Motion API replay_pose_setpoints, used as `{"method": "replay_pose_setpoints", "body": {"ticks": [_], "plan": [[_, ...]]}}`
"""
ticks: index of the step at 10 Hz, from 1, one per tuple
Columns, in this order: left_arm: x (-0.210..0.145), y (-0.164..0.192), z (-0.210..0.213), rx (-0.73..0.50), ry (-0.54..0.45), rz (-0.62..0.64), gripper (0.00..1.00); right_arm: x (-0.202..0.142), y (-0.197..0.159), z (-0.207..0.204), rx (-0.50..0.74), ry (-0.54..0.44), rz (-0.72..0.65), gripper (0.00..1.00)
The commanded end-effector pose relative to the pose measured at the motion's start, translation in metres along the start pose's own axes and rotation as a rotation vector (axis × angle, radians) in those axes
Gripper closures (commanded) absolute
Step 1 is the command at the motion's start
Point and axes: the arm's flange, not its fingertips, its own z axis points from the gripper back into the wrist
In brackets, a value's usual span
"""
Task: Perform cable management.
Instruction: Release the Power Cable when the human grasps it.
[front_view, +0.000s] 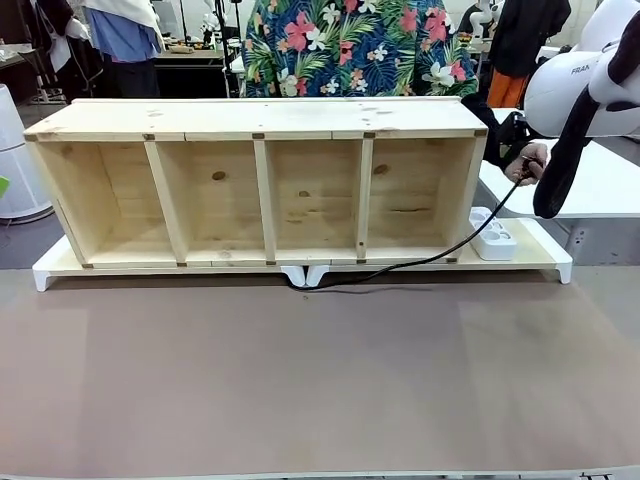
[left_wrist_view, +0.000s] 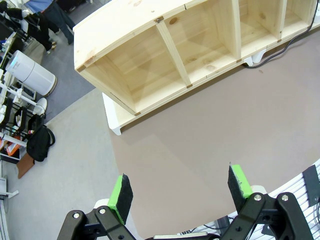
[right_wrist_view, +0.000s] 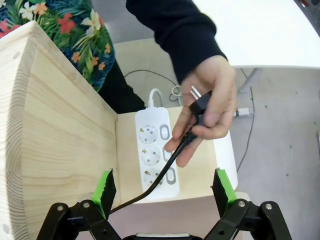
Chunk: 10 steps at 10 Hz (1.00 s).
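The black cable (front_view: 420, 264) runs from under the middle of the wooden shelf (front_view: 255, 118) along the table and rises to the right. A person's hand (right_wrist_view: 207, 107) holds its plug end (right_wrist_view: 199, 104) above the white power strip (right_wrist_view: 156, 152), at the shelf's right end. My right gripper (right_wrist_view: 162, 190) hovers open near the hand and above the strip, nothing between its fingers. The cable (right_wrist_view: 160, 175) passes beyond those fingers without touching them. My left gripper (left_wrist_view: 181, 192) is open above the brown table (left_wrist_view: 210, 130), well clear of the shelf's left end (left_wrist_view: 130, 75).
The shelf stands on a white riser board (front_view: 535, 250) at the far side of the table. A white side table (front_view: 600, 180) lies to the right. The right arm (front_view: 590, 90) reaches in from the upper right. A person in a floral shirt (front_view: 350, 45) stands behind the shelf.
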Motion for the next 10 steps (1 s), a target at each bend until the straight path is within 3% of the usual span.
{"method": "replay_pose_setpoints", "body": {"ticks": [1, 10], "plan": [[0.0012, 0.0009, -0.0008, -0.003, -0.01, -0.003, 0.0, -0.0005, 0.0003, -0.0008, 0.0, 0.003, -0.005, 0.0], [0.0012, 0.0009, -0.0008, -0.003, -0.01, -0.003, 0.0, -0.0005, 0.0003, -0.0008, 0.0, 0.003, -0.005, 0.0]]}}
